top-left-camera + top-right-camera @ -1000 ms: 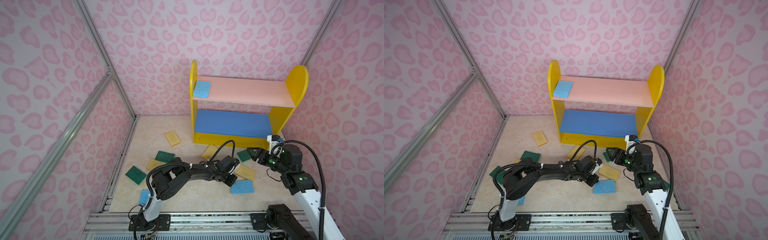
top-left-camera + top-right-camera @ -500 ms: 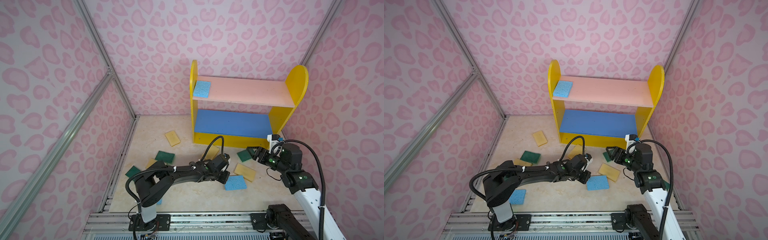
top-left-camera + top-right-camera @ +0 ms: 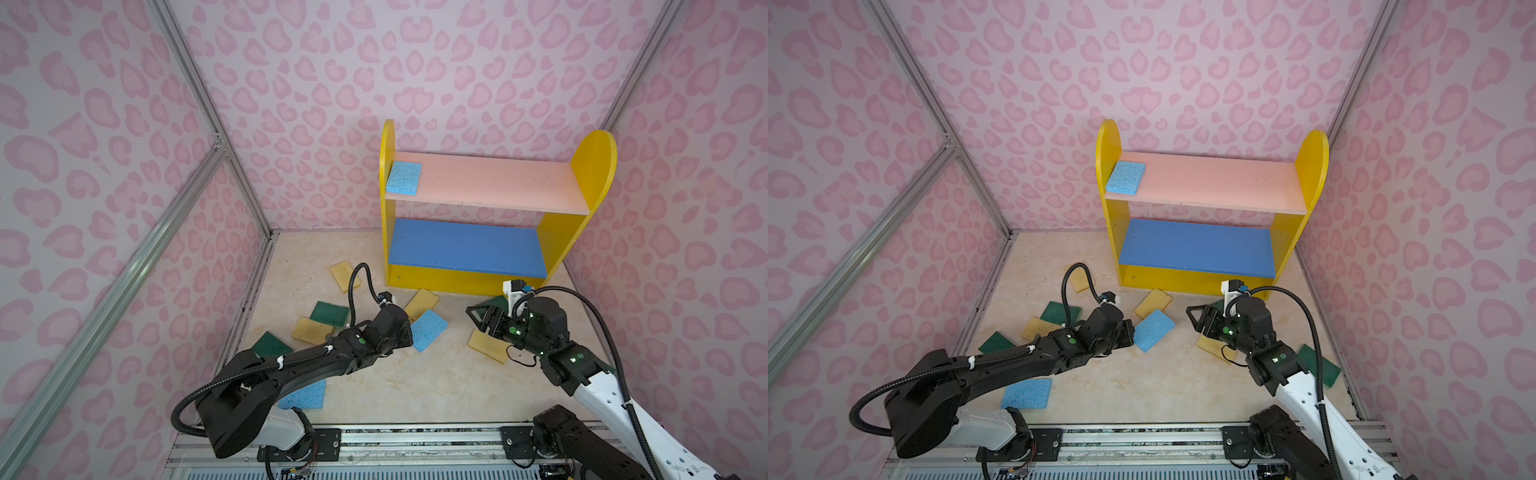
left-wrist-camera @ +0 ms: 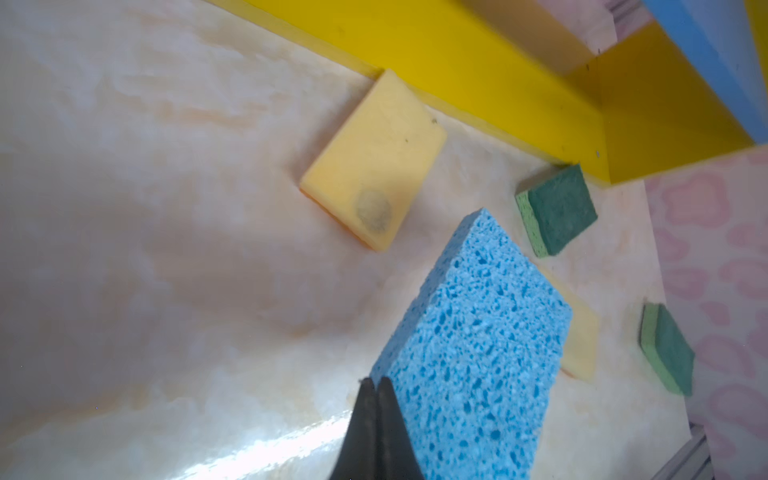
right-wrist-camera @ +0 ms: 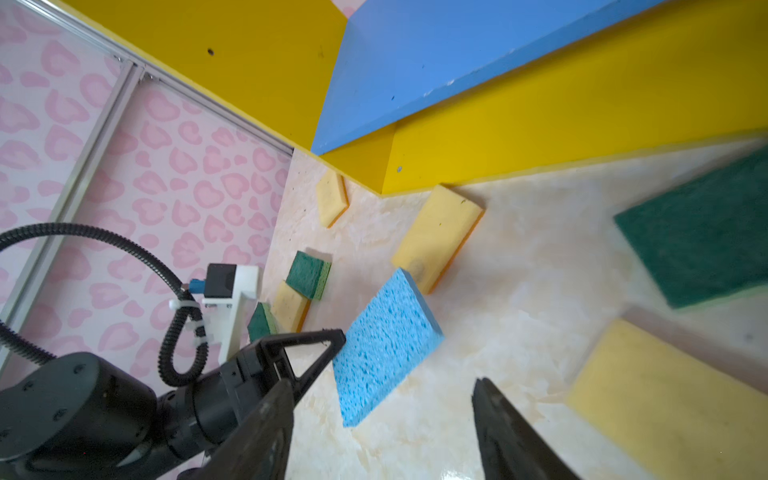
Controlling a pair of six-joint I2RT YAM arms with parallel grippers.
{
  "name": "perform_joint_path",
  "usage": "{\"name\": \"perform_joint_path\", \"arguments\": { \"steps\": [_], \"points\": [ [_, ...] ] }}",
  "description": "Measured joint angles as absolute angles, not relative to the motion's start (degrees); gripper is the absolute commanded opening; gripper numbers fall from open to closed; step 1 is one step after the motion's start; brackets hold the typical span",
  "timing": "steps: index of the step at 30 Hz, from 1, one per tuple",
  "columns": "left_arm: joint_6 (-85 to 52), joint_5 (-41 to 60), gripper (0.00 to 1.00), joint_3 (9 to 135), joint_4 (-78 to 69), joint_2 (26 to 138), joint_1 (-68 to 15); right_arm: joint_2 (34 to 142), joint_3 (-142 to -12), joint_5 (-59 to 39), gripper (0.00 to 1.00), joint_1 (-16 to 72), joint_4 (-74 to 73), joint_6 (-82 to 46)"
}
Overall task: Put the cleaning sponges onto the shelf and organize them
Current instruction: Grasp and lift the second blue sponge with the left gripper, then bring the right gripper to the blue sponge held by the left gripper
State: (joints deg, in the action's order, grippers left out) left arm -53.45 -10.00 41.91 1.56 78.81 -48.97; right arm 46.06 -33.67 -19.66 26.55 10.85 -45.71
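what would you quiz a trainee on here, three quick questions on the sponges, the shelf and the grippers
1. True or false: the pink upper board of the shelf bears two sponges.
2. Which colour is the held sponge in the left gripper? A pale yellow, B light blue, C dark green.
3. On the right gripper, how do the jaws stand, and is anything between them?
Key: 1 false, it bears one light blue sponge. 2 B. 3 open, nothing between them.
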Motion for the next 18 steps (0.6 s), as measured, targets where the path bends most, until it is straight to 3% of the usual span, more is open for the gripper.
{"name": "perform_joint_path", "arguments": {
  "steps": [8,18],
  "points": [
    [-61.9,-16.7,0.04,37.3,1.8,70.0,-45.3,56.1,-31.6,-11.8,0.61,40.1,-0.5,-52.3],
    [-66.8,-23.0,0.04,35.9,3.8,62.9,-43.8,73.3,-39.1,-15.1,0.63,49.1,-12.8,-55.9]
  ]
}}
